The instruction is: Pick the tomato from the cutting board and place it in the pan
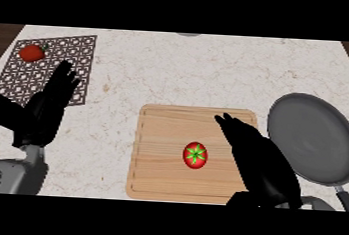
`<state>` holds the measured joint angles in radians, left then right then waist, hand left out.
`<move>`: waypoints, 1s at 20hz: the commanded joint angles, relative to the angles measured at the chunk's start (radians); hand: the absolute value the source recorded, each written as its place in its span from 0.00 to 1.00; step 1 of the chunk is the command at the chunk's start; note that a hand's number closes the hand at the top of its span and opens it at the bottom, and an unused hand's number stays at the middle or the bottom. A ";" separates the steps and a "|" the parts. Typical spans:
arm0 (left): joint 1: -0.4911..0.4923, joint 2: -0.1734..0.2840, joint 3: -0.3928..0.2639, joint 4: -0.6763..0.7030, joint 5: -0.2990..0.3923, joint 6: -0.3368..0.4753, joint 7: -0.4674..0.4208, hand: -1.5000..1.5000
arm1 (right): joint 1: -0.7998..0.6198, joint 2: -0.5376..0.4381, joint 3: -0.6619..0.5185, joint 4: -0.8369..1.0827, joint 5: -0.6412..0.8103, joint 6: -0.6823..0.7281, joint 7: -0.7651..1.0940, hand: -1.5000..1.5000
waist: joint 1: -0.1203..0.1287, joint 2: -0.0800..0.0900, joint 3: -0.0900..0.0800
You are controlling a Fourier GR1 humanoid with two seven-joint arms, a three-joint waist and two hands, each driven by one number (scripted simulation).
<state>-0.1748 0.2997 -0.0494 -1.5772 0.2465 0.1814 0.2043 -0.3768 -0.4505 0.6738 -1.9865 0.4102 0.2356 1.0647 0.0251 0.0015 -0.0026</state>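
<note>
Pale marble counter (180, 69), wooden cutting board (162, 139), grey pan (313, 142), dark lattice trivet (55, 58)

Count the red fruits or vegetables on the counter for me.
2. A red tomato with a green star-shaped stem lies on the light wooden cutting board, beside the right hand. Another red vegetable sits on the dark lattice trivet at far left. None appears hidden.
</note>
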 commanded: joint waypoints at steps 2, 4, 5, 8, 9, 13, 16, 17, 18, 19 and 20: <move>-0.055 0.005 0.019 0.013 -0.005 0.010 0.052 0.50 | -0.076 0.082 0.049 0.056 -0.015 0.136 0.165 0.00 | -0.019 -0.002 0.002; -0.023 0.004 0.024 0.001 0.003 0.000 0.034 0.50 | -0.081 0.107 0.125 0.054 0.018 0.149 0.214 0.00 | -0.016 -0.005 0.001; 0.005 -0.001 0.024 0.018 -0.011 0.000 -0.012 0.50 | -0.117 0.100 0.113 0.062 0.000 0.189 0.248 0.00 | -0.014 -0.005 0.000; -0.005 -0.004 0.017 0.005 -0.009 -0.002 0.011 0.50 | -0.145 0.095 0.131 0.098 0.028 0.211 0.278 0.00 | -0.017 -0.007 0.000; -0.006 0.020 0.041 0.003 0.003 -0.011 0.026 0.50 | -0.136 0.101 0.163 0.070 0.040 0.220 0.307 0.00 | -0.021 -0.009 0.000; -0.017 0.003 0.044 0.052 0.006 -0.025 0.000 0.50 | -0.208 0.219 0.165 0.138 0.060 0.231 0.363 0.00 | -0.023 -0.005 0.000; 0.006 -0.023 0.008 0.011 -0.038 0.004 -0.007 0.50 | -0.249 0.286 0.125 0.187 0.072 0.237 0.351 0.00 | -0.021 -0.005 0.001; 0.016 -0.014 0.035 0.025 -0.006 -0.025 -0.017 0.50 | -0.260 0.271 0.102 0.246 0.084 0.229 0.284 0.00 | -0.018 -0.003 0.001; -0.012 -0.003 0.052 0.018 -0.002 -0.020 0.002 0.50 | -0.248 0.279 0.105 0.242 0.088 0.234 0.283 0.00 | -0.021 -0.003 0.001; 0.011 -0.014 0.032 0.008 -0.013 -0.020 -0.009 0.50 | -0.235 0.316 0.145 0.274 0.120 0.211 0.314 0.00 | -0.020 -0.005 0.001; 0.029 -0.026 0.026 0.017 -0.029 -0.008 -0.029 0.50 | -0.201 0.277 0.132 0.289 0.126 0.204 0.256 0.00 | -0.022 -0.003 0.001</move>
<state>-0.1648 0.2860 -0.0198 -1.5632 0.2311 0.1694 0.1940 -0.5781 -0.2200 0.7940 -1.7523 0.5075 0.3804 1.1477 0.0051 -0.0029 -0.0017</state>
